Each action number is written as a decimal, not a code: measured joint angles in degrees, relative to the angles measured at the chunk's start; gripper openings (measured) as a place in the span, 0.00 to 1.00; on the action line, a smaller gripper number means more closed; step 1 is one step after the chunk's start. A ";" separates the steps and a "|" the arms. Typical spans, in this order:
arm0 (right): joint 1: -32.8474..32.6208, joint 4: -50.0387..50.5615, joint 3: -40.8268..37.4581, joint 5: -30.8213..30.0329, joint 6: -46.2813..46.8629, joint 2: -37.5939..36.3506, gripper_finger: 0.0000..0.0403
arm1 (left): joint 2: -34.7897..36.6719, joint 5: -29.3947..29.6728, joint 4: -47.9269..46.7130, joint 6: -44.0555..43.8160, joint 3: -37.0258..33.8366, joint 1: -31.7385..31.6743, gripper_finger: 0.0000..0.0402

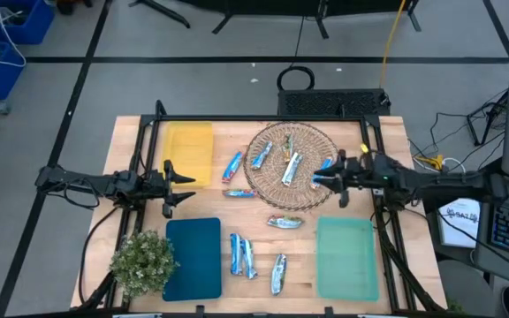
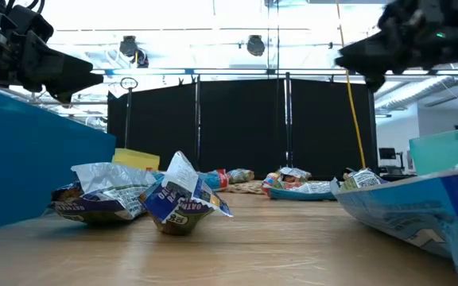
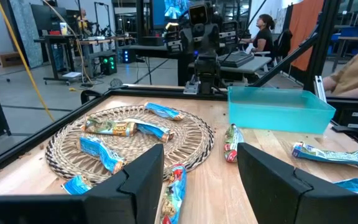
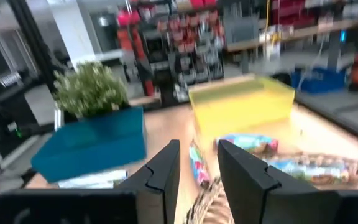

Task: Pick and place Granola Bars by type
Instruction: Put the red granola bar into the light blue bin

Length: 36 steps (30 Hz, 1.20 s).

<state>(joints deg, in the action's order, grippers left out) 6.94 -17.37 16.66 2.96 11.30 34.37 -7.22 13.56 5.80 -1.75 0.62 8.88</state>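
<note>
From above, my left gripper (image 1: 186, 187) sits at centre-left of the frame, beside the yellow bin (image 1: 189, 150), its fingers (image 3: 143, 182) spread wide with nothing between them. My right gripper (image 1: 318, 179) is at centre-right, over the right edge of the wicker mat (image 1: 268, 181); its fingers (image 4: 168, 171) stand narrowly apart and empty. The Granola Bars (image 1: 292, 169) are scattered: several lie on the wicker mat in the upper middle, one blue bar (image 1: 231, 166) rests just left of it, another (image 1: 239, 193) lies flat below that, and one (image 1: 284, 222) sits just under the wicker mat's lower edge. Three more (image 1: 241, 255) lie in the lower middle, between the dark teal bin (image 1: 194, 259) at lower left and the light green bin (image 1: 346, 258) at lower right. A small potted plant (image 1: 141, 261) stands at the far lower left, touching the teal bin.
</note>
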 joint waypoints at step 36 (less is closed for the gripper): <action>-16.81 51.92 41.04 0.20 9.41 62.30 0.60 | 0.00 -0.11 0.04 -0.01 0.00 -0.01 0.52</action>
<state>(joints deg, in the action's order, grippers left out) -9.87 34.54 57.69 3.17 20.71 96.67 -7.22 13.45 5.85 -1.76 0.62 8.86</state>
